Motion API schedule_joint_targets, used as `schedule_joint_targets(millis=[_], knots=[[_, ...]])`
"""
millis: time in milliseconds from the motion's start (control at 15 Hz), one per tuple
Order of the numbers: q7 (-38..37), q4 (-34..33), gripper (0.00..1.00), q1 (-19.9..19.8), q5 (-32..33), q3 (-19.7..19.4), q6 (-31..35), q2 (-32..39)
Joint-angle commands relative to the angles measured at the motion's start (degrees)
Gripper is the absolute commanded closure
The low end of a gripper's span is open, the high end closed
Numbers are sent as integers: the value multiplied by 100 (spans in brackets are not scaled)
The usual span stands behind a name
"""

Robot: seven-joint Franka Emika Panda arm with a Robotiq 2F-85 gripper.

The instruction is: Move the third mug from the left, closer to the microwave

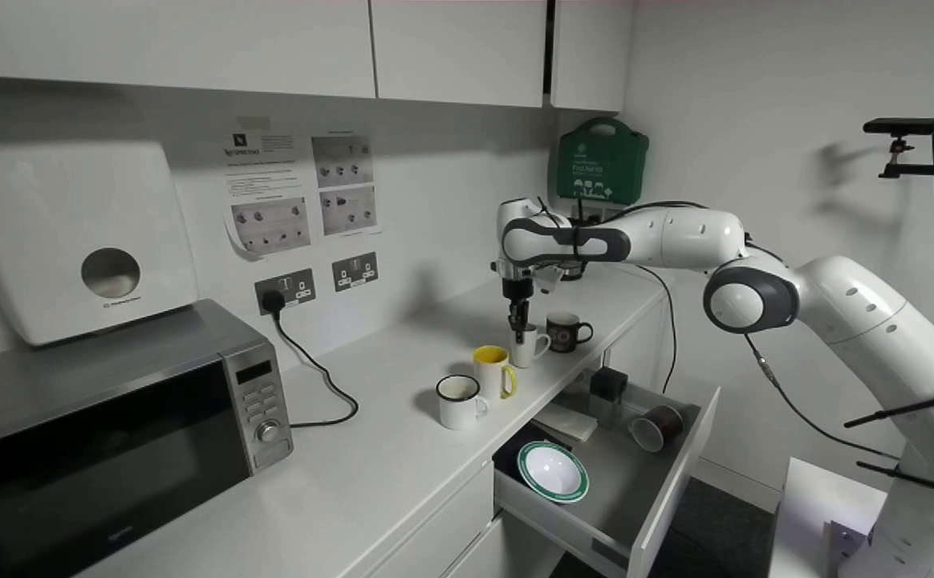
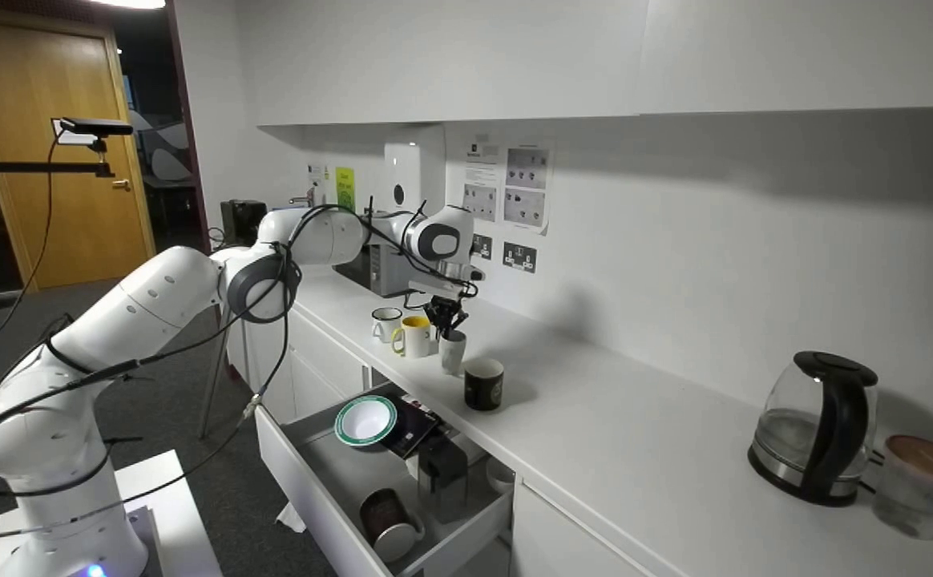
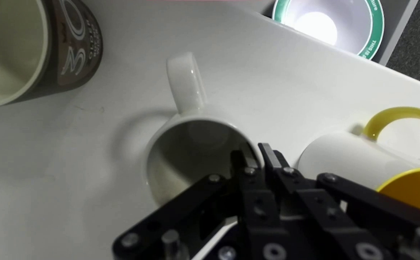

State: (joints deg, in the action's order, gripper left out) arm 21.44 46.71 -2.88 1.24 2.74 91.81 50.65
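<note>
We had the gripper (image 3: 261,159) pinched narrow over the rim of the white mug (image 3: 181,159), one finger inside the wall and one outside, on the side toward the yellow mug (image 3: 340,159). In an exterior view we counted that white mug third from the left, between the yellow mug and the dark mug (image 1: 562,333). It was close to upright, its handle toward the front edge of the counter (image 1: 339,482); whether its base touched down, we could not tell. We saw the wider cup (image 1: 459,407) with the dark rim just beside the yellow mug, on the side nearer the microwave (image 1: 118,425). The microwave sat well apart from our mug, and a dispenser (image 1: 66,233) hung on the wall behind it. Below the mugs we saw the drawer (image 1: 678,479) open, a green-rimmed bowl (image 1: 553,472) and a brown mug (image 1: 658,427) in it, the mug on its side. In an exterior view we found a kettle (image 2: 823,433) on the counter, just beside a tub (image 2: 919,497) with a brown lid.
</note>
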Motion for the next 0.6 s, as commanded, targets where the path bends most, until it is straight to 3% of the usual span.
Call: schedule_joint_targets(millis=[0,533], knots=[[165,-438,98,86,151,-30,-325,66],[249,-1276,98,600,919,-157,-860,40]])
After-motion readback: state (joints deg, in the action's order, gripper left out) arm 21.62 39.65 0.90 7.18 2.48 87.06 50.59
